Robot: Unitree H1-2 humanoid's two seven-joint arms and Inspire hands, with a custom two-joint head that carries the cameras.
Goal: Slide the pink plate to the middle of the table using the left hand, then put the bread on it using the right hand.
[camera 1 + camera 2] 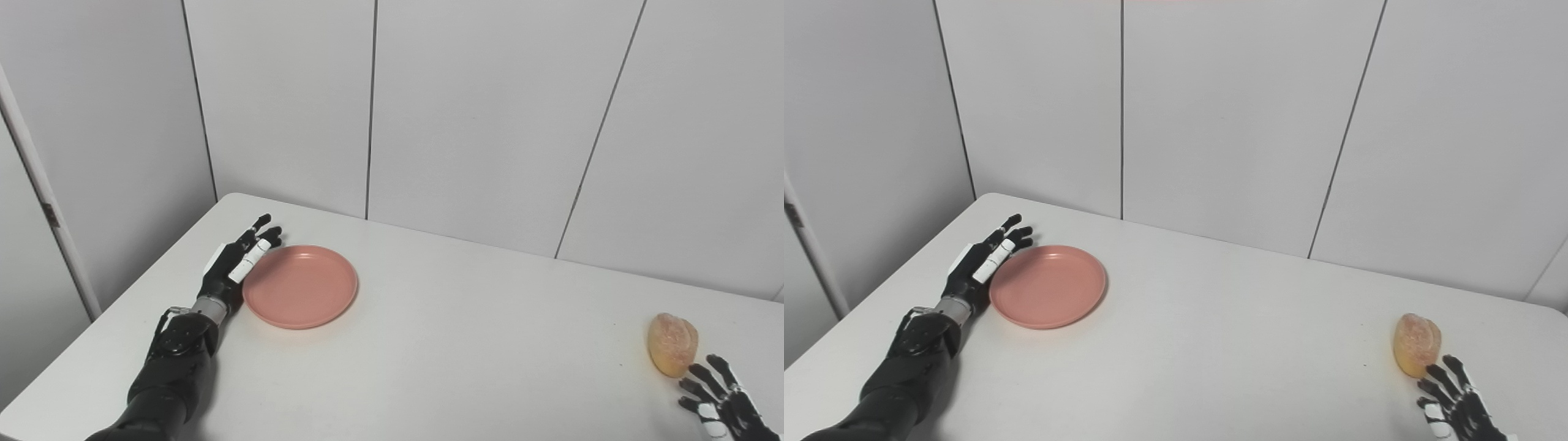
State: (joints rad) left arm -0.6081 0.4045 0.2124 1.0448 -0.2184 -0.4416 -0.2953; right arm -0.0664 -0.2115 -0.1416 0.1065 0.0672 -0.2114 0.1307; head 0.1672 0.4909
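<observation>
The pink plate [300, 285] lies flat on the white table [465, 343], left of the middle. My left hand [236, 263] is open, fingers stretched out, lying along the plate's left rim and touching it. The bread [672, 344], a golden oval roll, lies near the table's right edge. My right hand [723, 401] is open with fingers spread, just in front of the bread at the bottom right corner, its fingertips close to the roll and holding nothing.
Grey wall panels [478, 116] stand right behind the table's far edge. A wall with a white door frame [43, 202] is on the left. Bare tabletop lies between plate and bread.
</observation>
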